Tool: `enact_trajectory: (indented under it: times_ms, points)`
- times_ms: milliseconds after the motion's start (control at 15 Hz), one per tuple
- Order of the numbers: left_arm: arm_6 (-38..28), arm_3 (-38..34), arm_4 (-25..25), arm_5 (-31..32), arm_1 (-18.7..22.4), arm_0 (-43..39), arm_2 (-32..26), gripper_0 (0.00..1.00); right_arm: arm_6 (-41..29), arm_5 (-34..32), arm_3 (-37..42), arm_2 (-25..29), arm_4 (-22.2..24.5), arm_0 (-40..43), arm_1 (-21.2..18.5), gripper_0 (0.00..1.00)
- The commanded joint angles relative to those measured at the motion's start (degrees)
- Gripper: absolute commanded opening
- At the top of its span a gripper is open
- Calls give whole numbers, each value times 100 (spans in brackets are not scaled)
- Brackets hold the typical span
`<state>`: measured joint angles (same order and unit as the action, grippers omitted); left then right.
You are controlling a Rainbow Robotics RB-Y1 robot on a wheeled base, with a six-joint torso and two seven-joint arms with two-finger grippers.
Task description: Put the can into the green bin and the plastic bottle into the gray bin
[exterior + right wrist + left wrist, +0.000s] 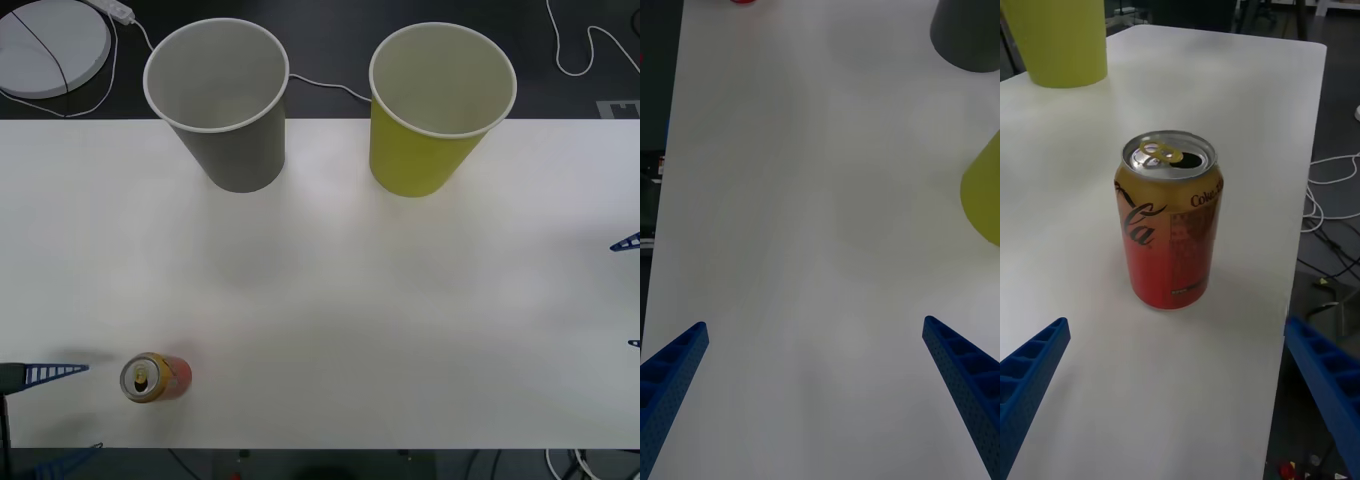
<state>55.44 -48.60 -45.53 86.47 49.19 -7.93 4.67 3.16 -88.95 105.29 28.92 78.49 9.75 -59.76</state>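
Broadly, the white table carries everything: at its far side stand the gray bin on the left and the green bin on the right, both upright and well apart from each other. Much smaller, the can stands upright at the near left corner, close to the near edge, its tab end opened, far from both bins. No plastic bottle can be made out on the table.

Smaller again are the grippers. The left gripper sits at the near left edge just beside the can, its blue fingers spread wide with the can standing between and beyond them, not touching. The right gripper waits at the right edge of the table, jaws also spread wide and holding nothing.

Risks, as I judge them: the can stands near the table's edge, so a finger nudging it during the approach could tip it or push it off; a shallow or off-centre pinch could let the smooth wall slip. The green bin lies across the table, so a long carry could clip the gray bin's rim.

Both grippers are cut off by the front view's edges, and the bins' insides are partly hidden
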Motion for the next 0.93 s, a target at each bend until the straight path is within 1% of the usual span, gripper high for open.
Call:
enact_trajectory:
  times_ms: [67, 400, 933]
  points:
    - [10, -1, 9, -192, -252, 45, -1, 100, 0, 0, 0, 0, 0, 0, 0, 100]
    - [72, -1, 9, -359, -595, 125, -1, 100, 0, 0, 0, 0, 0, 0, 0, 100]
    - [230, -1, 44, -412, -1008, 292, -1, 100, 0, 0, 0, 0, 0, 0, 0, 100]
